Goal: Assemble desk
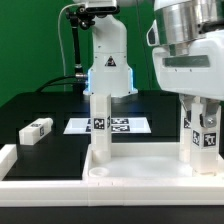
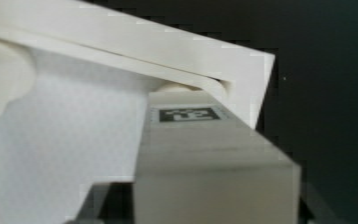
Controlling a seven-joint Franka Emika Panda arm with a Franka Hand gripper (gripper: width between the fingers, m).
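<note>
The white tabletop point(image 1: 130, 172) lies at the front of the table, rim up. One white leg point(image 1: 100, 125) stands upright in its socket toward the exterior view's left. My gripper point(image 1: 203, 118) is over the tabletop's corner on the exterior view's right, shut on a second tagged leg point(image 1: 205, 142) that stands upright in that corner. In the wrist view the held leg point(image 2: 211, 150) runs from my gripper point(image 2: 211, 208) down to the tabletop's corner point(image 2: 87, 120), tag facing the camera. A third leg point(image 1: 36, 130) lies loose on the black table at the left.
The marker board point(image 1: 125, 126) lies flat behind the tabletop. A low white border rail point(image 1: 6, 160) runs along the exterior view's left edge. The arm's white base point(image 1: 108, 65) stands at the back.
</note>
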